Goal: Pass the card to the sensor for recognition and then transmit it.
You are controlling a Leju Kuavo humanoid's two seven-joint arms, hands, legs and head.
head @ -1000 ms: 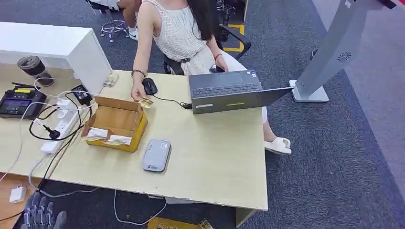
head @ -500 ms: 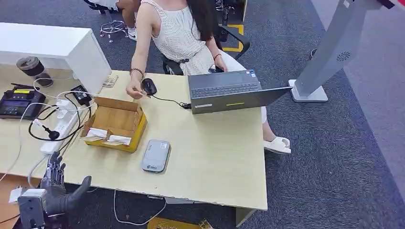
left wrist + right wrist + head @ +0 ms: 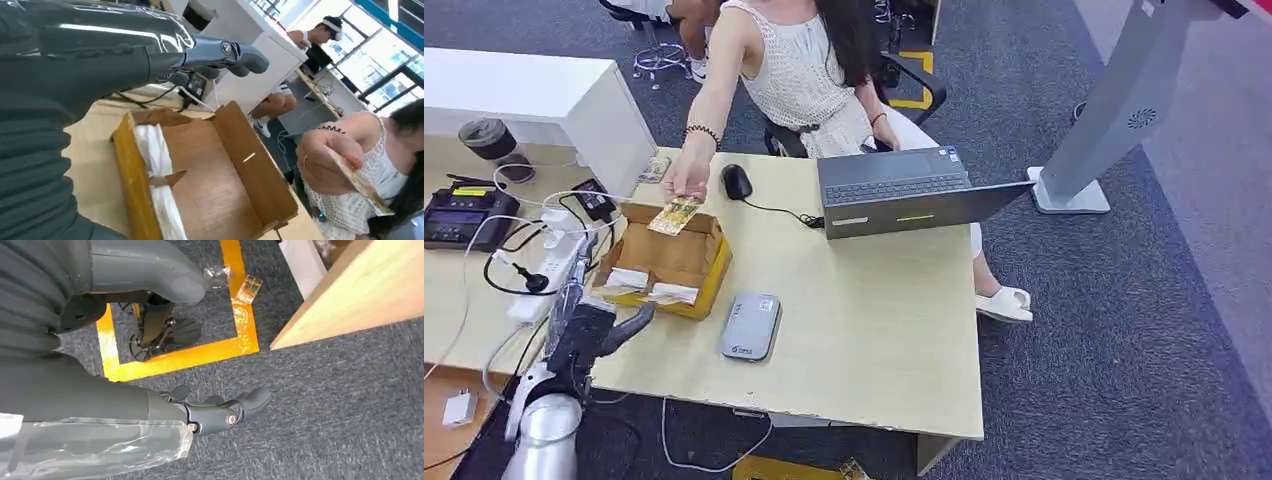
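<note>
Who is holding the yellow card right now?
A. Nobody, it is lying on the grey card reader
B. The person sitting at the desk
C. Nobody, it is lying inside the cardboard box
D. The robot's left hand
B. The person's hand pinches the card and holds it out above the cardboard box, while the robot's left hand is near the desk edge, holding nothing.

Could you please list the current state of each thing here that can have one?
card: held out over the box by the person's hand
cardboard box: open, white packets along one side
laptop: open
left hand: raised at the table edge near the box, holding nothing, fingers apart
right hand: hanging over the carpet, holding nothing
grey sensor: flat on the table, nothing on it
</note>
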